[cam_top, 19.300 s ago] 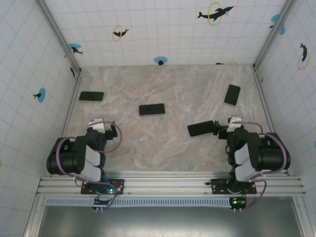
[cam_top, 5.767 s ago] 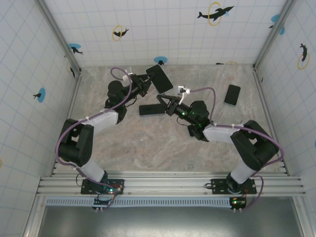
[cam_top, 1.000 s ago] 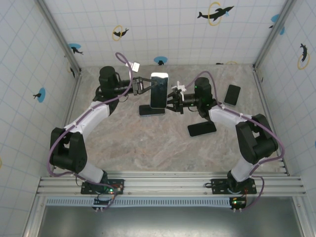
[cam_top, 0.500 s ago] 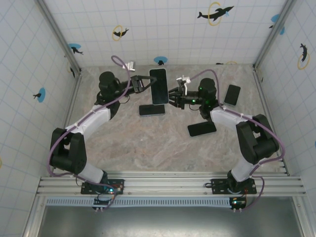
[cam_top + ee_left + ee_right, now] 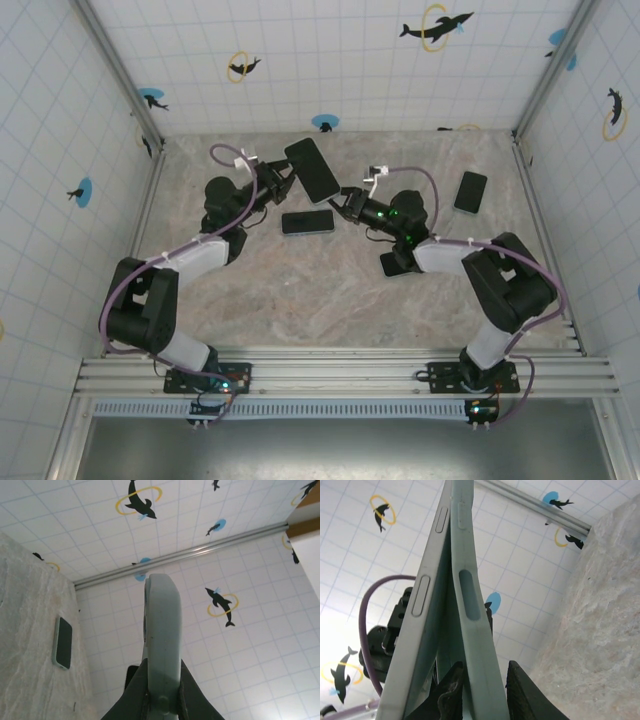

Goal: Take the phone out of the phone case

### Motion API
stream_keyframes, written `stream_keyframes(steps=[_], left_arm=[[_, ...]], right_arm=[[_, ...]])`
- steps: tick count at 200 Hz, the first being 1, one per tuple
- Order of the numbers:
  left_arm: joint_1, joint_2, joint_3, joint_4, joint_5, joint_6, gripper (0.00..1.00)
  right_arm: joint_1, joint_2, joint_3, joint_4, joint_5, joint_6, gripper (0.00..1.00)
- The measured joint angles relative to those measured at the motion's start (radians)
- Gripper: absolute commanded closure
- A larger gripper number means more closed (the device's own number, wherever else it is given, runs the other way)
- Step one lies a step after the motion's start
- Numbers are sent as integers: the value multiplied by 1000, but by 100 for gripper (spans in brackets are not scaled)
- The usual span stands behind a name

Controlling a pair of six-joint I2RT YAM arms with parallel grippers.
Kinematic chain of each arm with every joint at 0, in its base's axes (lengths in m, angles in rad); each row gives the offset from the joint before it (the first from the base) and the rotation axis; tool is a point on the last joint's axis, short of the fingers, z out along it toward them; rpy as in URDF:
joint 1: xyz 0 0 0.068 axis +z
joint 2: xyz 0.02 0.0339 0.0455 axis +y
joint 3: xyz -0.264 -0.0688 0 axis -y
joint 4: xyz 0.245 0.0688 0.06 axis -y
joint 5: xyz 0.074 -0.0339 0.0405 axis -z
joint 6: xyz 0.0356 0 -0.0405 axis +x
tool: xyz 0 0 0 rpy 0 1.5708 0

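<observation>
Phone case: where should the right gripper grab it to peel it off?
Pinch the case by its side wall at the near end, coming from below, one finger in the gap beside the phone. There the wall splays off the phone in a V, leaving a free lip.

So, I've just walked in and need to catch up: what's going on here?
The left arm holds one phone up above the table. The left claw clamps one end; the right claw is still part open around the edge of the pale case, which stands partly peeled away from the phone. Three more phones lie on the table.
</observation>
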Motion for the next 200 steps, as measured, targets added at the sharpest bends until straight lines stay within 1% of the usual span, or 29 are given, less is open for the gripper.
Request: stream_keyframes(steps=[30, 79, 102, 167, 200], left_arm=[[-5, 16, -8, 36, -34, -43, 100], [-8, 49, -14, 73, -46, -85, 100], [-10, 60, -14, 82, -45, -96, 100], [-12, 81, -21, 119, -45, -130, 100], [-12, 92, -23, 132, -45, -147, 100]], right_arm=[[37, -21, -26, 4, 126, 74, 76], [63, -24, -39, 8, 220, 124, 78], [67, -25, -47, 17, 243, 132, 78], [69, -26, -60, 32, 281, 154, 74], [70, -27, -61, 31, 291, 158, 74]])
